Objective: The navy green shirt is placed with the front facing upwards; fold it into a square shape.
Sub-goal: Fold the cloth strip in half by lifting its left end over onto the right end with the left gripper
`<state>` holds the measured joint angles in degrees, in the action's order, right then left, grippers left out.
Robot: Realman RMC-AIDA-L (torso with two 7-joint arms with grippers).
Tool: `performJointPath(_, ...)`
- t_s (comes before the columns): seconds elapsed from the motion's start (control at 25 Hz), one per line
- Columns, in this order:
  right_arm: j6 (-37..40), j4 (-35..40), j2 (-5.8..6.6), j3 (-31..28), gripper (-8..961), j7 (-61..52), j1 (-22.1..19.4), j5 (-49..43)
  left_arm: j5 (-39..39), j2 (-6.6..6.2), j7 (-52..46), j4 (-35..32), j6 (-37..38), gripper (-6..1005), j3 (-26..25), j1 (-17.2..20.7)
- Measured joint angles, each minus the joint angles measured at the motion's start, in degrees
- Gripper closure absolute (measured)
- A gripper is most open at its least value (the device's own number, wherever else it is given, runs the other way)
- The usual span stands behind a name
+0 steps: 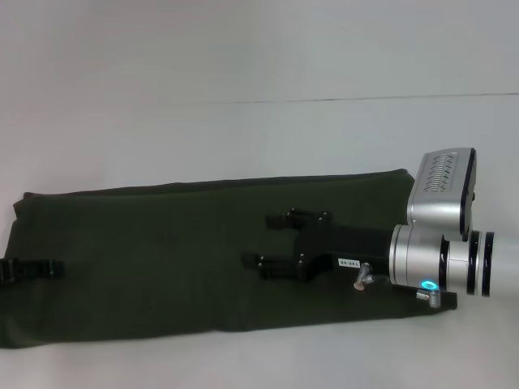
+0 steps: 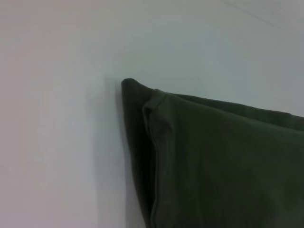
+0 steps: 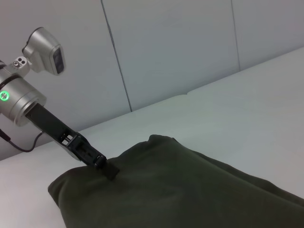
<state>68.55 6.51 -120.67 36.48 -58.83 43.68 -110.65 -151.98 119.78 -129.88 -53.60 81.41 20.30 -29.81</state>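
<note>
Olive cotton shirt lies folded into a long band on our white tabletop. Our right claw hovers released above it. Our left claw sits at its end; grip we cannot tell.

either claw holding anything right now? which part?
Left claw sits at the navy green shirt's left end, fingertips pressed to the cloth; a real pinch cannot be told. Right claw is open above mid-shirt, holding nothing.

The only lettering is a small white label on the black body of the right arm's pincer in the head view, printed in dark characters too small to read.
</note>
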Motion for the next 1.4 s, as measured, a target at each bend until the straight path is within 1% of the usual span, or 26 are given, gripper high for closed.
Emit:
performJointPath(0.32,0.00,0.00,0.08,0.00,71,-0.05,0.00,0.00,0.20,-0.11,-0.16,0.62,0.37,68,0.05,-0.63)
performJointPath(0.52,0.00,0.00,0.09,0.00,131,-0.05,0.00,0.00,0.20,-0.24,0.00,1.21,0.57,73,0.16,-0.99)
performJointPath(0.88,0.50,0.08,0.09,0.04,238,0.09,0.00,0.00,0.25,-0.25,0.01,1.00,0.84,445,0.60,-1.45)
performJointPath(0.96,0.53,0.21,0.09,0.03,246,0.02,0.00,0.00,0.26,-0.25,-0.01,0.87,1.21,526,0.63,-1.56)
performJointPath(1.08,0.55,0.32,0.09,0.01,257,0.01,0.00,0.00,0.28,-0.33,-0.03,0.60,1.60,734,0.63,-1.72)
performJointPath(1.4,0.61,0.41,0.09,-0.01,257,0.01,0.00,0.27,0.29,-0.60,-0.28,-0.61,2.50,845,0.62,-2.06)
